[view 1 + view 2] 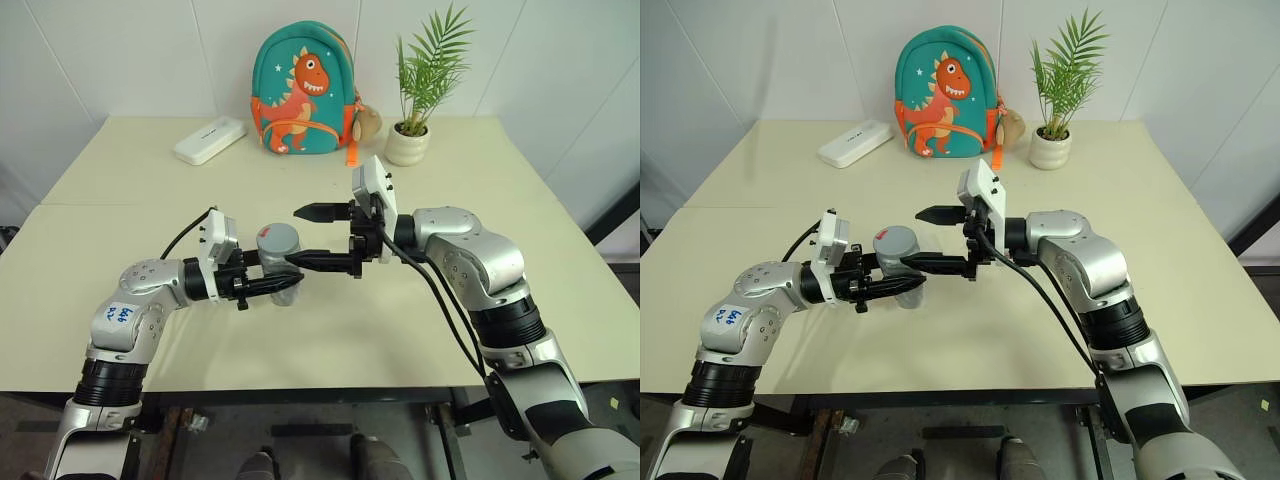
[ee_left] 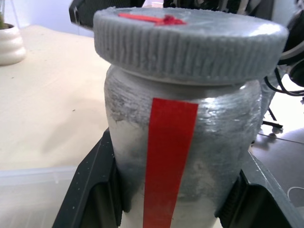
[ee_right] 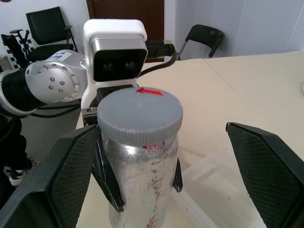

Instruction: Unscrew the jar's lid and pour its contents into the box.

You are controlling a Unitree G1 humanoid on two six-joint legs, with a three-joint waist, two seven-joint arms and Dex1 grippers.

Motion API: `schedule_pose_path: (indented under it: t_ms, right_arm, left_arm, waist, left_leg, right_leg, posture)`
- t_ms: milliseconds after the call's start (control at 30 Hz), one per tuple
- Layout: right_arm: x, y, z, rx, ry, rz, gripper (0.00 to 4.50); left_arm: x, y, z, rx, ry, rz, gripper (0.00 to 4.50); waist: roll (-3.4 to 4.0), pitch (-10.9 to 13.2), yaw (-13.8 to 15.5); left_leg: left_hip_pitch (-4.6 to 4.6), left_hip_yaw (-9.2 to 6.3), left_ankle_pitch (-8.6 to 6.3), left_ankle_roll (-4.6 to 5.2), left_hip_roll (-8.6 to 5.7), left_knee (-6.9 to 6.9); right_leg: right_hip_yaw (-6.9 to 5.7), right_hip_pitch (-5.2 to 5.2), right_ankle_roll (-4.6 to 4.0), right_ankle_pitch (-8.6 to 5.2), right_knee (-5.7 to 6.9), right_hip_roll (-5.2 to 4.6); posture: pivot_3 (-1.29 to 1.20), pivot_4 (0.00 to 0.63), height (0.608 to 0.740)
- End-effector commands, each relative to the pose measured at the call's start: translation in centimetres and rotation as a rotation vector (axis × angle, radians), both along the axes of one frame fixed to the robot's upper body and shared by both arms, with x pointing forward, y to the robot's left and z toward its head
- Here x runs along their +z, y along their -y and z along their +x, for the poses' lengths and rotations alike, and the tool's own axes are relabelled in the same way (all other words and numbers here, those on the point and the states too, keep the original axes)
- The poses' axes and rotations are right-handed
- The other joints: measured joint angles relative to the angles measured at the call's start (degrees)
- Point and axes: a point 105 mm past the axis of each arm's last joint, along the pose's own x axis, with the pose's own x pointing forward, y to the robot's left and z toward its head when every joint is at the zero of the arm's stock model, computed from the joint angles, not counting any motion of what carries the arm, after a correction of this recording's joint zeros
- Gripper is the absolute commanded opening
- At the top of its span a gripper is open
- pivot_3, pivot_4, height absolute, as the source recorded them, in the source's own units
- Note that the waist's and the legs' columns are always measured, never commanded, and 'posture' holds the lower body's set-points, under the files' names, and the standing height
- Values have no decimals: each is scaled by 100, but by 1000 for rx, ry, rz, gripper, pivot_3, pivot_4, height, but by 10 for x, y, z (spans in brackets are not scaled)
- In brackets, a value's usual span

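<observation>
My left gripper (image 1: 298, 270) is shut on the jar (image 1: 280, 262), a silvery cylinder with a red strip (image 2: 168, 156), held upright above the table. The grey lid (image 1: 277, 238) with a red mark sits on top of the jar. From the other side my right gripper (image 1: 295, 236) reaches in, open, one finger on each side of the lid with gaps between; the right wrist view shows the lid (image 3: 140, 111) between its wide fingers (image 3: 71, 175). The clear plastic box (image 3: 223, 175) lies on the table just below the jar. The jar's wall lets the contents show through.
A green dinosaur backpack (image 1: 303, 92), a white oblong case (image 1: 210, 140) and a potted plant (image 1: 410, 140) stand along the table's far edge. The cream tabletop (image 1: 120, 200) stretches bare around both arms.
</observation>
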Motion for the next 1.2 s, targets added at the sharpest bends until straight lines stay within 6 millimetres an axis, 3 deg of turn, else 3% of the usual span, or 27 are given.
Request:
schedule_pose_path:
  t_ms: [33, 267, 600, 967, 1067, 1200]
  right_arm:
    - [14, 1, -12, 50, 41, 37, 4482]
    - [19, -4, -21, 115, 25, 57, 4482]
    - [14, -22, -10, 67, 34, 48, 4482]
    - [14, -30, -14, 93, 12, 59, 4482]
    - [14, -29, -16, 103, 4, 63, 3870]
    - [14, -27, -16, 101, -5, 67, 2615]
  left_arm:
    - [7, -1, -5, -17, 45, 1, 1947]
    - [6, -2, -6, -14, 41, 3, 1947]
    - [4, -2, -8, -13, 38, 7, 1947]
    - [5, 0, -9, -15, 39, 7, 1947]
    - [5, 0, -9, -14, 40, 5, 1947]
    - [5, 0, -9, -13, 41, 3, 1947]
  waist:
    - [0, 0, 5]
    - [0, 0, 9]
    - [0, 0, 8]
    - [0, 0, 10]
    - [0, 0, 9]
    - [0, 0, 10]
  left_leg:
    - [0, 0, 0, 0, 0, 0]
    - [0, 0, 0, 0, 0, 0]
    - [0, 0, 0, 0, 0, 1]
    - [-1, 0, 0, 0, 0, 0]
    - [-1, 0, 0, 0, 0, 1]
    - [-1, 0, 0, 0, 0, 0]
  right_leg:
    - [0, 0, 0, 0, 0, 0]
    - [0, 1, 0, 0, -2, 0]
    - [0, 0, 0, 0, 0, 0]
    - [0, 1, 0, 0, 0, 0]
    - [0, 0, 0, 0, 0, 0]
    - [0, 0, 0, 0, 0, 0]
  posture:
    - [0, 150, 740]
    - [0, 150, 740]
    - [0, 150, 740]
    - [0, 150, 740]
    - [0, 150, 740]
    - [0, 150, 740]
